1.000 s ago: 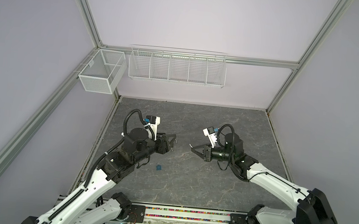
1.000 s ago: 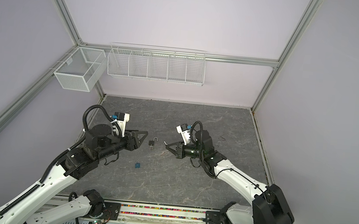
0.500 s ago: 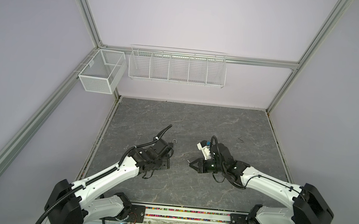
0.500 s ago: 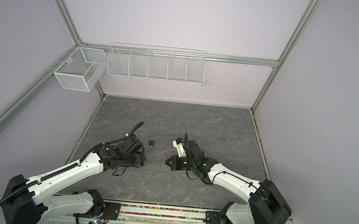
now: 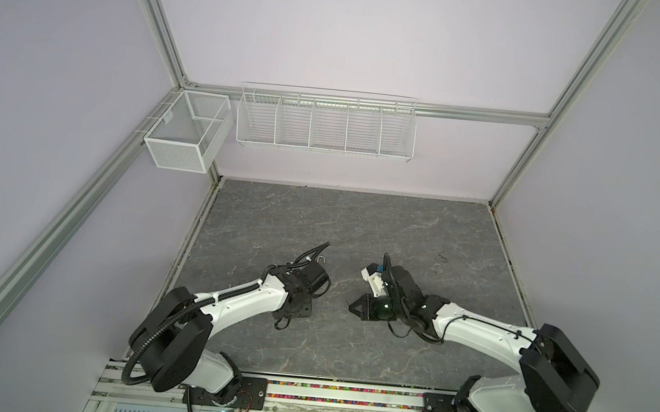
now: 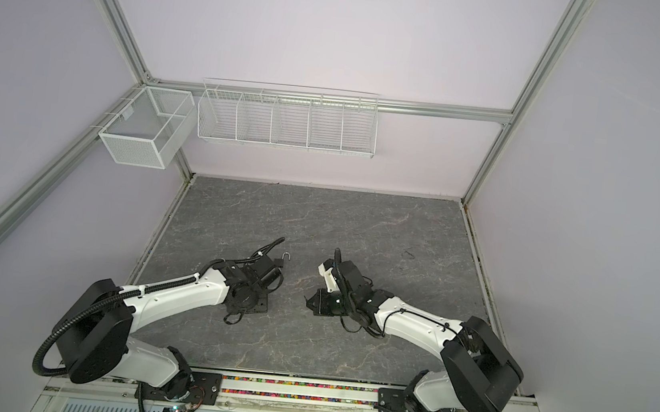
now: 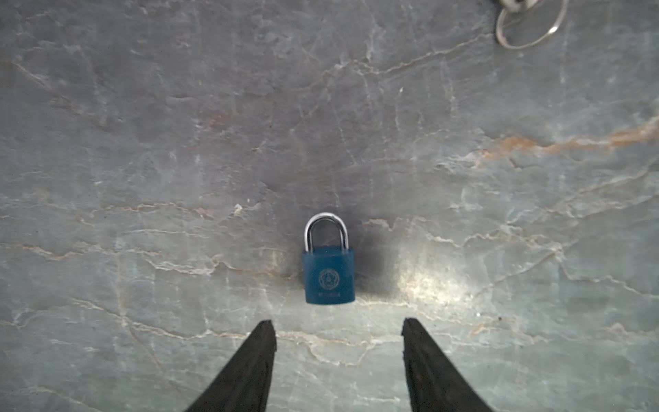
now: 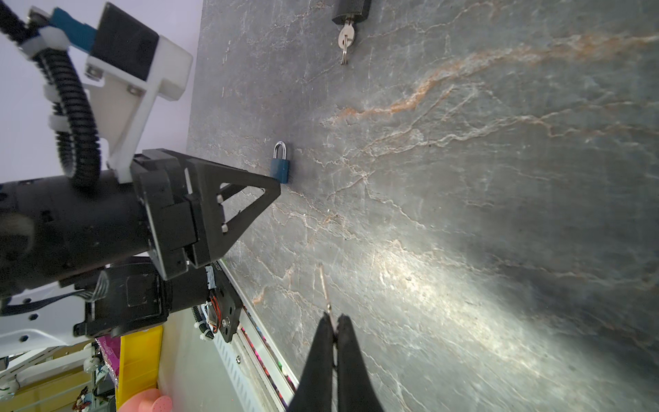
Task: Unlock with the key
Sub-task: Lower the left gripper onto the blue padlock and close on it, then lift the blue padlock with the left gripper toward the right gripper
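The small blue padlock (image 7: pixel 328 274) with a silver shackle is laid flat on the grey marbled tabletop (image 7: pixel 142 142), left of centre in the near half, where it is hidden beneath the left arm in both top views. The left gripper (image 7: pixel 338 331) is poised over it, pointed downward. Its jaws are held apart and empty, wider than the lock body, presumably so that the body can be straddled and pinned. The right gripper (image 8: pixel 333 323) is held low to the right and turned toward the lock. Its jaws are pressed together on a thin metal key (image 8: pixel 324 285) (seen edge-on, so its teeth cannot be made out). The blade is left protruding, which suits insertion. A black padlock (image 8: pixel 351 9) with a second key (image 8: pixel 346 35) inserted is seen farther back and is judged not to be the target. The blue lock's shackle is seated, so nothing is unlocked yet.
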